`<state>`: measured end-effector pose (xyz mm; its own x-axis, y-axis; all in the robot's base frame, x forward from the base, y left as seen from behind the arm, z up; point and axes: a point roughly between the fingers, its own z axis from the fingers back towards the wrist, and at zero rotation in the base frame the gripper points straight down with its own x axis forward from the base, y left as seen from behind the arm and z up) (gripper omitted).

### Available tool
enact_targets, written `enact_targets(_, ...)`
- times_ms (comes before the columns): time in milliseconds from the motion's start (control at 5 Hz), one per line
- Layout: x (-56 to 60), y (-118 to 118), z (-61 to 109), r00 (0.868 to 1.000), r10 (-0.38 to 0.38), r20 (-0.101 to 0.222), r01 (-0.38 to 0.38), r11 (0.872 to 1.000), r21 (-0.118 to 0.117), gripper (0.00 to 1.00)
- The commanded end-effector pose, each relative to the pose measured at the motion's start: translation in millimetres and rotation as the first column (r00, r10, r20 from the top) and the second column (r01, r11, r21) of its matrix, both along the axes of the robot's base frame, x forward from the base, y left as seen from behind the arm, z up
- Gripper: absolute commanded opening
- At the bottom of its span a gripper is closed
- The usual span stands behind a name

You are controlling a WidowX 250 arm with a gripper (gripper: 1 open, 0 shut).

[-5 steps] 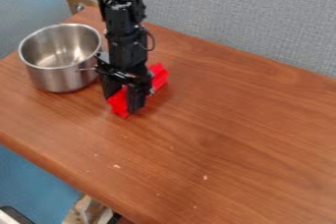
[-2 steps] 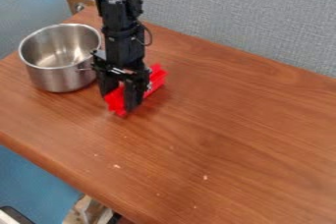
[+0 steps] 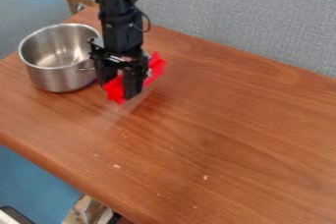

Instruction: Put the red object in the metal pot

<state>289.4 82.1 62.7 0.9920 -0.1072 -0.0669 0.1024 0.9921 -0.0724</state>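
Observation:
The red object [image 3: 118, 89], a bright red elongated block, is held between the fingers of my gripper [image 3: 125, 83] and hangs a little above the wooden table, with a blurred shadow under it. The gripper is shut on it, and one end of the block [image 3: 156, 66] sticks out to the right. The metal pot [image 3: 57, 56], round and shiny with an empty inside, stands on the table just left of the gripper. Its small side handle [image 3: 94, 63] points toward the gripper.
The brown wooden table [image 3: 223, 120] stretches to the right and front, with its front edge running diagonally at the lower left. A grey-blue wall [image 3: 250, 12] stands behind the table.
The gripper has risen a little with the red object in it, lifting it off the table and shifting slightly up and left. The pot has not moved.

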Motion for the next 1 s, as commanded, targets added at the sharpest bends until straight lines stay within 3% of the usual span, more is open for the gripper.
enact_targets(0, 9.3, 9.1, 39.0, 0.995, 0.024, 0.101, -0.026, 0.999, 0.023, 0.0)
enact_targets(400, 11.4, 29.0, 69.0, 0.986, 0.094, 0.138, -0.097, 0.995, 0.013, 0.0)
enact_targets(800, 10.2, 55.6, 81.2, 0.973, 0.168, 0.158, -0.171, 0.985, 0.003, 0.0)
